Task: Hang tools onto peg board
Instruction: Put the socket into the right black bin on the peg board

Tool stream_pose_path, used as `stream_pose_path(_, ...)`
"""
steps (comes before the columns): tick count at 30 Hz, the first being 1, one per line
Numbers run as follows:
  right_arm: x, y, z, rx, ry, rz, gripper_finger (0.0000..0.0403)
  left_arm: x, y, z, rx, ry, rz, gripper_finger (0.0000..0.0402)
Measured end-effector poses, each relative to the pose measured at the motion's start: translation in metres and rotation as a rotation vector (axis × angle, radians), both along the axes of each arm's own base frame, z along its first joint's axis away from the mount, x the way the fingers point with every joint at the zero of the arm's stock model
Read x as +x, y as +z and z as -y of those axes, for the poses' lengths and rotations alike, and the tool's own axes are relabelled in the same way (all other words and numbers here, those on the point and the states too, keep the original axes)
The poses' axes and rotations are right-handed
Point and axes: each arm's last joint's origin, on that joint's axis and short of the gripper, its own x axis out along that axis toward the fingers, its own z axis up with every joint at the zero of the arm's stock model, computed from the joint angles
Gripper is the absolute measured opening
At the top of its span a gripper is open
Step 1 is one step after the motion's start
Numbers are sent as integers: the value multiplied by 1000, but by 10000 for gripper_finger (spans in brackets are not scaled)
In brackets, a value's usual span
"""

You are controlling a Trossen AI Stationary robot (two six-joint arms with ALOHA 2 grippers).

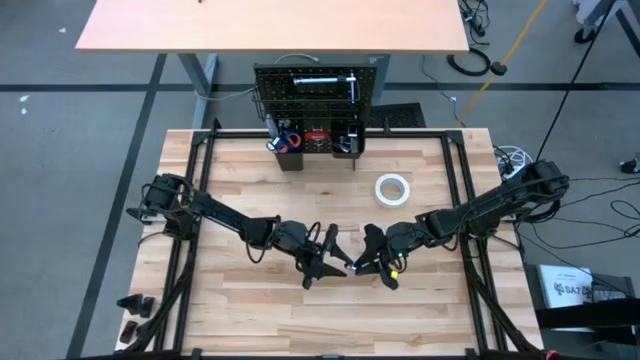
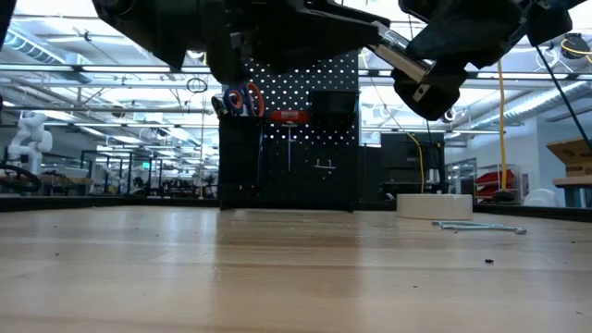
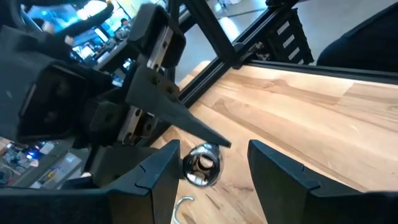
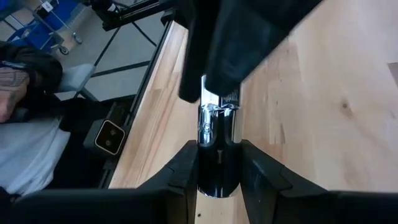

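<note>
Socket clamped in right fingers, left fingers open beside it; scissors in bin.

Counter: pale wood in glued strips, smooth with a low satin sheen, grain visible. Socket: polished chrome metal, mirror-bright. Right claw: fingers matt black, plastic-looking. Left claw: same matt black finish, hard-edged. Peg board: matt black perforated panel. Tape roll: white, dull, paper-like.
</note>
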Motion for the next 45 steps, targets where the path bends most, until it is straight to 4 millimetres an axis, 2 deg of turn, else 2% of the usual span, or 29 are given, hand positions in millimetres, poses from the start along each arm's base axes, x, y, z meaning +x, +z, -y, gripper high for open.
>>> stream_pose_path(6,0,0,0,0,0,0,79,12,-5,3,0,1,-5,189)
stream_pose_path(16,0,0,0,-4,1,-6,79,14,-7,3,-1,3,-11,184)
stream_pose_path(20,0,0,0,-5,2,-6,79,14,-7,3,1,11,-11,151)
stream_pose_path(26,-1,-1,0,-12,5,-12,79,14,-8,2,9,48,-14,63)
stream_pose_path(33,-1,-1,0,-33,13,-2,79,14,-8,2,13,51,-14,56)
stream_pose_path(35,-1,-1,0,-34,10,-2,106,15,-8,1,15,55,-13,56)
stream_pose_path(41,-6,-6,3,-60,6,-80,243,15,-8,-1,27,100,-13,55)
stream_pose_path(45,-13,-4,13,-71,-34,-149,291,14,-11,-1,53,122,-60,55)
